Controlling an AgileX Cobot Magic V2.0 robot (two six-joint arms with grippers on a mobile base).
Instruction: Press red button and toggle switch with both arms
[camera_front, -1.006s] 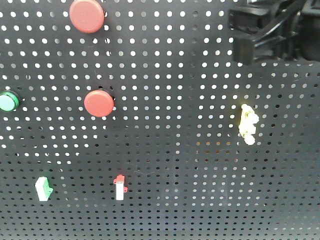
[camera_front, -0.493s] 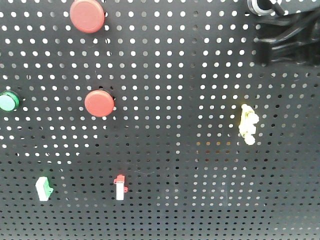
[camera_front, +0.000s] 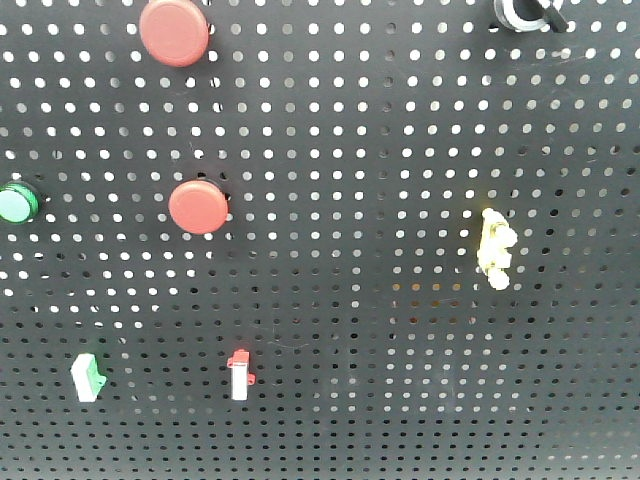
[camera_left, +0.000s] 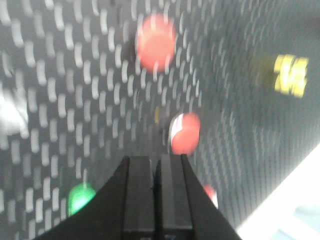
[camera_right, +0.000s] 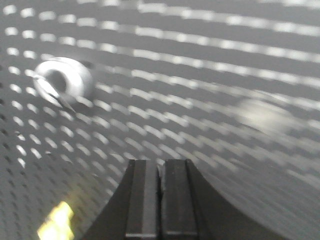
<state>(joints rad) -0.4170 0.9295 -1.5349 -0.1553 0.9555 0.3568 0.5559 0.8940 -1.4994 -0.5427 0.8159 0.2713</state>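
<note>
The black pegboard (camera_front: 400, 380) fills every view, and neither arm shows in the front view. Each wrist view looks along its own pincer. The left pincer (camera_left: 156, 161) has its fingers pressed flat together with only a seam between them and holds nothing. The right pincer (camera_right: 161, 164) is closed and empty in the same way. Both wrist views are smeared, so fine detail is unreliable.

From the board's centre, the upper red button (camera_front: 174, 32) sits at 11 o'clock against the top edge and the lower red button (camera_front: 198, 207) at 9 o'clock. In the left wrist view one red button lies just past the fingertips toward 1 o'clock, another farther off at 12; neither is touched. The green button (camera_front: 17, 201) is at 9 o'clock on the left edge, and the yellow clip (camera_front: 496, 248) at 3 o'clock.

The toggle switch (camera_front: 525, 12) is at 1 o'clock, cut by the top edge, its lever seeming to lean toward 4 o'clock. From the right wrist it lies at 10 o'clock of the fingertips, well apart. Two rocker tabs (camera_front: 87, 377) sit low at 7 o'clock.

This looks like the retreat, with the right arm drawn away from the toggle switch. The closed fingers make a good blunt tip. For another press, the left would centre on the near button's face and push square to the board. The right would shift toward 10 o'clock and meet the lever from its side, not the ring, to avoid skidding off.
</note>
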